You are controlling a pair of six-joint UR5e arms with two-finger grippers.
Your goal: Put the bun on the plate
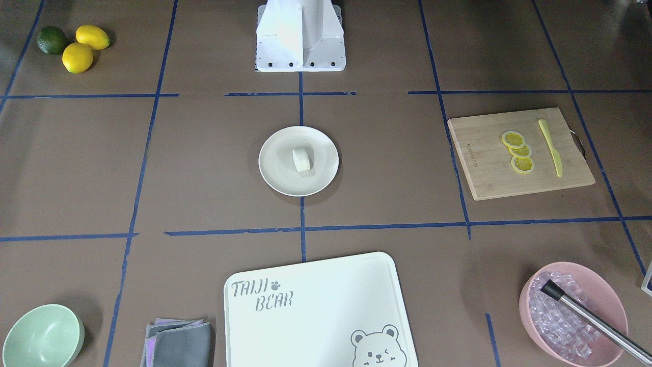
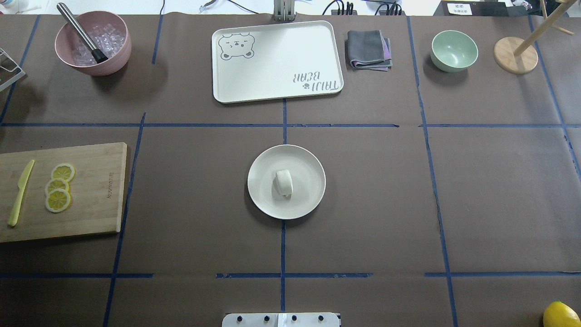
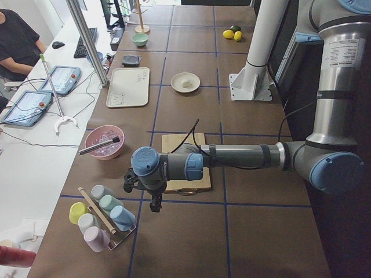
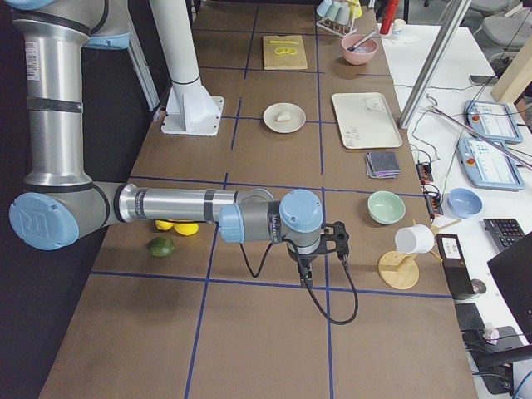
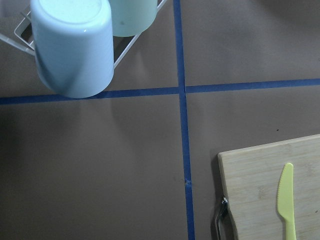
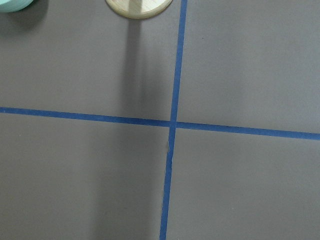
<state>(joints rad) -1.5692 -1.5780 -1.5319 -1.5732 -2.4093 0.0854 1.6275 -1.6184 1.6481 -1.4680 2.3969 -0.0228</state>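
The bun [image 2: 283, 182] lies on the plate [image 2: 308, 181], a little inside the plate's middle, resting on its side. In the overhead view the plate sits at the centre of the frame, on the blue tape line that runs down the brown surface [image 2: 204, 190]. In the front-facing view the bun [image 1: 301, 159] and plate [image 1: 277, 153] are again at the centre, with nothing touching them.

The left arm [image 3: 237, 156] stretches low across the lower middle of the left side view, well apart from the plate. Its end hangs over the surface just beside a rack of pastel cups [image 3: 104, 217]. Its jaws show only in this side view, so I cannot tell whether they are spread or pressed together. The right arm [image 4: 174, 205] reaches across the middle of the right side view, also far from the plate. The state of its jaws cannot be told either.

At the left edge of the overhead view, a wooden board [image 2: 91, 190] carries three lemon slices [image 2: 59, 188] and a yellow knife [image 2: 20, 193]. Along the top are a pink bowl [image 2: 115, 32], a white bear-print tray [image 2: 277, 63], a folded grey cloth [image 2: 368, 49] and a green bowl [image 2: 454, 50].
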